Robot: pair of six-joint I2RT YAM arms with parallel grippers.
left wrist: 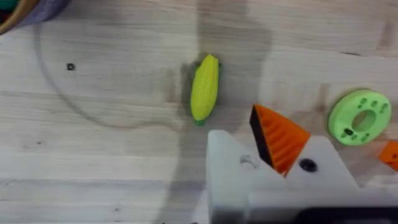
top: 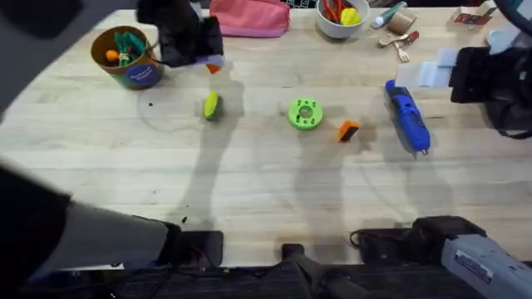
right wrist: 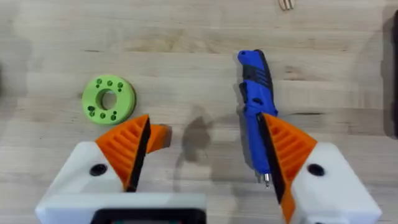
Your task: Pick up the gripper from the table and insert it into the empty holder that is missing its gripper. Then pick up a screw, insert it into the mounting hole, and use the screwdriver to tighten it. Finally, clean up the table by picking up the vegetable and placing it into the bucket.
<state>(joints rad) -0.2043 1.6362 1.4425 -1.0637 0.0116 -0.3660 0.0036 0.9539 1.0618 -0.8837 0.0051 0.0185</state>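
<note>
The orange gripper point(top: 348, 130) lies on the table between a green disc point(top: 305, 114) and the blue screwdriver point(top: 407, 116). The yellow vegetable point(top: 211, 105) lies left of the disc, below the bucket point(top: 129, 56). My left gripper point(top: 199, 58) hangs raised beside the bucket. In the left wrist view the left gripper point(left wrist: 233, 121) is shut, clear of the vegetable point(left wrist: 204, 87); one side is the bare white holder point(left wrist: 230, 168), the other bears an orange wedge point(left wrist: 280, 137). My right gripper point(right wrist: 204, 118) stands open above the screwdriver point(right wrist: 258, 106), the loose gripper point(right wrist: 160, 138) half hidden behind one wedge.
A white bowl point(top: 342, 17) of toys and a pink pouch point(top: 249, 17) sit along the far edge, with small tools at the far right. A small dark screw-like speck point(left wrist: 70, 66) lies near the bucket. The right arm point(top: 490, 79) hovers at the right edge.
</note>
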